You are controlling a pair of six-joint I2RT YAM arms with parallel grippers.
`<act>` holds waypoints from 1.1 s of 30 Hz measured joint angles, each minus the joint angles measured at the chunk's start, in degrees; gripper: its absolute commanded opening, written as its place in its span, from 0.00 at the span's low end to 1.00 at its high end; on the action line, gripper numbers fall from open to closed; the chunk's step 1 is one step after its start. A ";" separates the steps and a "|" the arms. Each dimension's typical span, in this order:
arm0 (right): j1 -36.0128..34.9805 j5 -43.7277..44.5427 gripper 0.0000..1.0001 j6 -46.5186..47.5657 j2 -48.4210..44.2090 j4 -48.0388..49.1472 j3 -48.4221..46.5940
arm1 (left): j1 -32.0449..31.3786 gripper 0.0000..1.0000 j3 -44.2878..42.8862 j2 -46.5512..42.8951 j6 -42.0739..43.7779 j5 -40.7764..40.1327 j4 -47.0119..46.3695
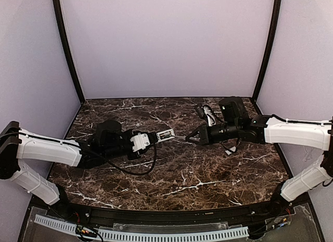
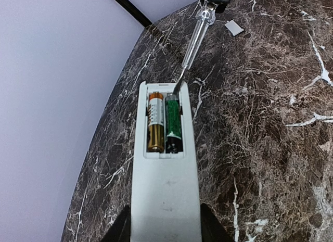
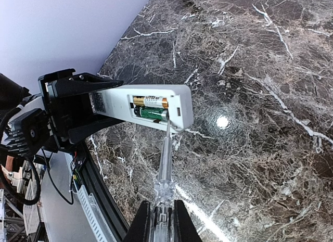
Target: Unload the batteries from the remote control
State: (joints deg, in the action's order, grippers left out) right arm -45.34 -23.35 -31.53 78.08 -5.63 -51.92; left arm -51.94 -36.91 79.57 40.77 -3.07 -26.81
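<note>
The white remote control [image 2: 165,200] is held above the marble table, back face up, with its battery bay open. Two batteries lie side by side in the bay, a gold one [image 2: 155,122] and a green one [image 2: 173,125]. My left gripper [image 2: 165,232] is shut on the remote's near end. My right gripper [image 3: 162,221] is shut on a clear-handled screwdriver [image 3: 165,164], whose metal tip rests at the end of the green battery [image 3: 152,114] by the bay's edge. In the top view the remote control [image 1: 164,135] and the screwdriver's tip meet at mid-table.
A small white flat cover piece [image 2: 234,27] lies on the marble table [image 1: 197,185] beyond the screwdriver. Pale walls and black corner posts [image 1: 67,49] close in the back and sides. A black cable [image 1: 140,169] loops under the left arm.
</note>
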 measured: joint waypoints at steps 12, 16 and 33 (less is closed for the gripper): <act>1.40 -5.27 0.00 1.68 0.02 0.76 1.11 | 0.09 0.00 1.53 -0.96 -0.50 2.27 -0.04; 2.05 -6.93 0.00 2.58 0.07 0.90 1.31 | 0.09 0.00 1.64 -1.07 -0.50 2.71 -0.07; 5.01 -16.13 0.00 5.70 3.06 2.60 2.14 | 0.42 0.00 2.47 -1.92 -1.51 5.31 2.19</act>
State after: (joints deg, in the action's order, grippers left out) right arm -40.34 -39.48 -25.82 81.14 -3.03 -49.78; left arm -51.53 -34.44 77.65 39.27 2.24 -24.62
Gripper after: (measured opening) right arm 0.100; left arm 0.368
